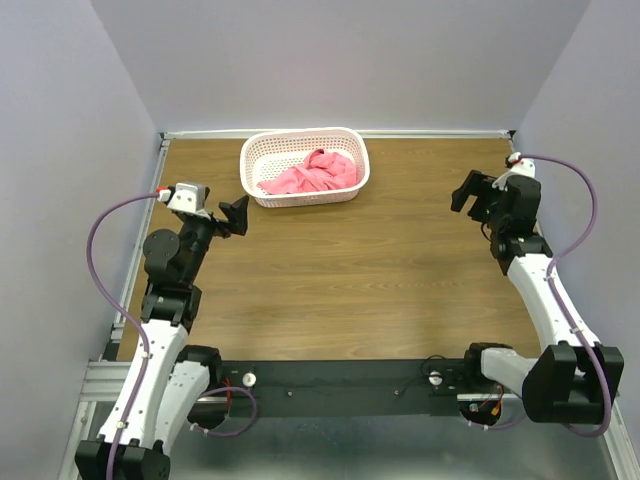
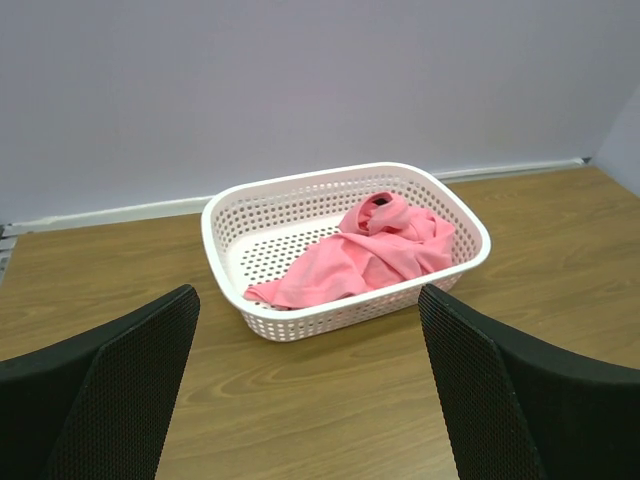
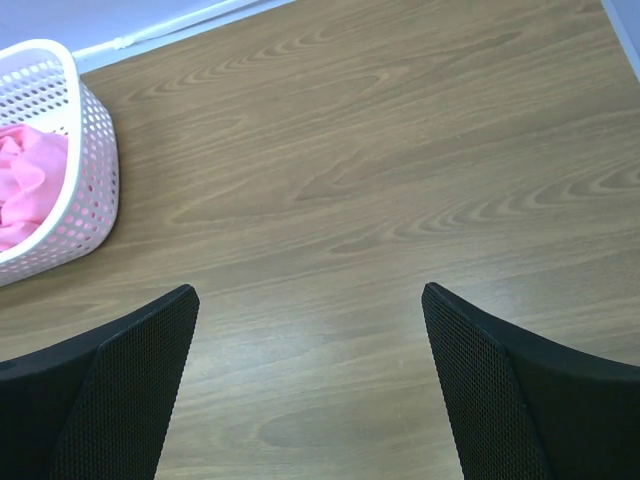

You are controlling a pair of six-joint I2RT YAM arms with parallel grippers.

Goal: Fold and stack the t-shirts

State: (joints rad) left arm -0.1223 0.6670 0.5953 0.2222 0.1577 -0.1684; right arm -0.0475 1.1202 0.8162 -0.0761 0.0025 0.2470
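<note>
Left gripper [image 1: 236, 214], right gripper [image 1: 465, 190]; one t-shirt [image 1: 312, 174]

Bright, even light from overhead, really soft. Only a faint shadow under the basket [image 2: 340, 312] and a mild pale sheen on the wood table [image 3: 380, 330]. The pink t-shirt [image 2: 370, 250] isn't blown out. Everything's sharp, no motion blur.

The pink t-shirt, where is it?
In the top view the t-shirt lies crumpled inside the white basket at the far table edge, nearer the left gripper.
</note>
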